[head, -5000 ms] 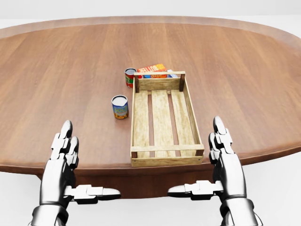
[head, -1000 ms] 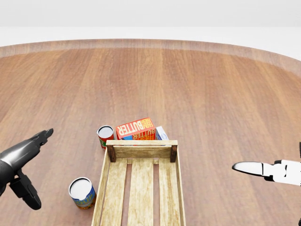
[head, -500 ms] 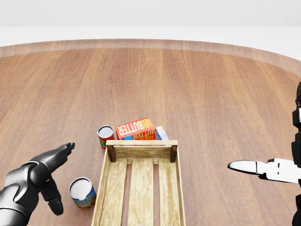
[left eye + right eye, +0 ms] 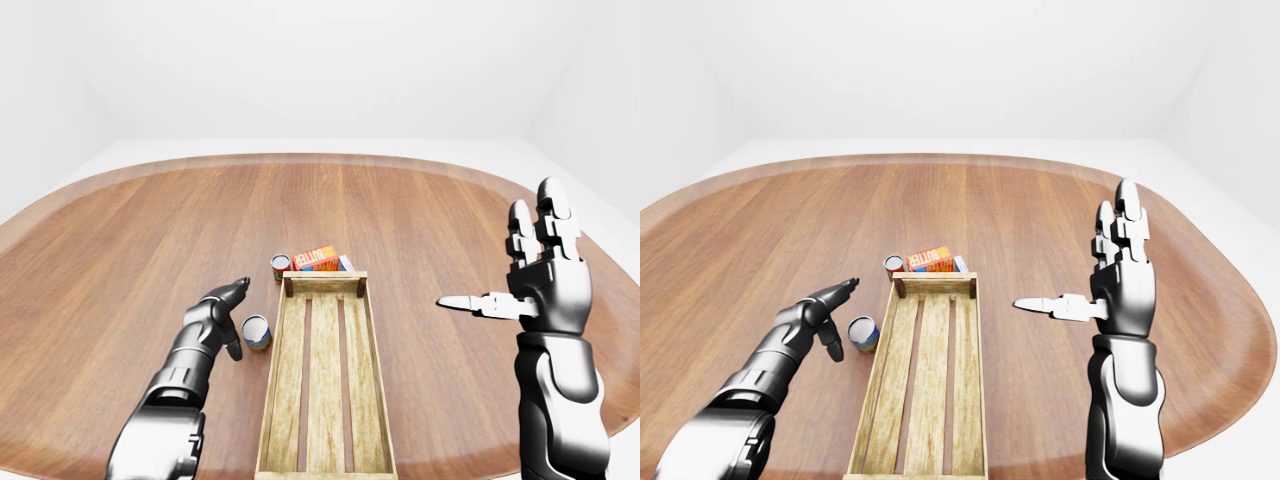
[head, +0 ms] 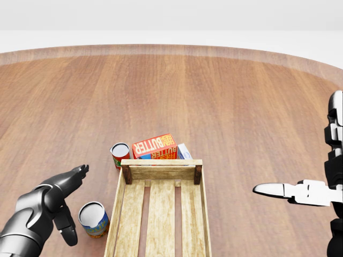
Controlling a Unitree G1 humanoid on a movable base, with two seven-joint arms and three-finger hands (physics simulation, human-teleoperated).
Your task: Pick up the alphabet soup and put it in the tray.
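Observation:
The alphabet soup, a can with a blue and yellow label (image 5: pixel 94 218), stands upright on the wooden table just left of the wooden tray (image 5: pixel 161 162). My left hand (image 5: pixel 72 206) is open just left of the can, fingers pointing up the view and thumb down beside the can, apart from it. My right hand (image 4: pixel 510 275) is open and empty, held up to the right of the tray, fingers upright and thumb pointing left. The tray holds nothing.
A red and green can (image 5: pixel 119 154) stands at the tray's top-left corner. An orange butter box (image 5: pixel 154 145) and a small blue-white box (image 5: pixel 184 151) lie against the tray's top end. The oval table (image 4: pixel 120 230) reaches far left, right and up.

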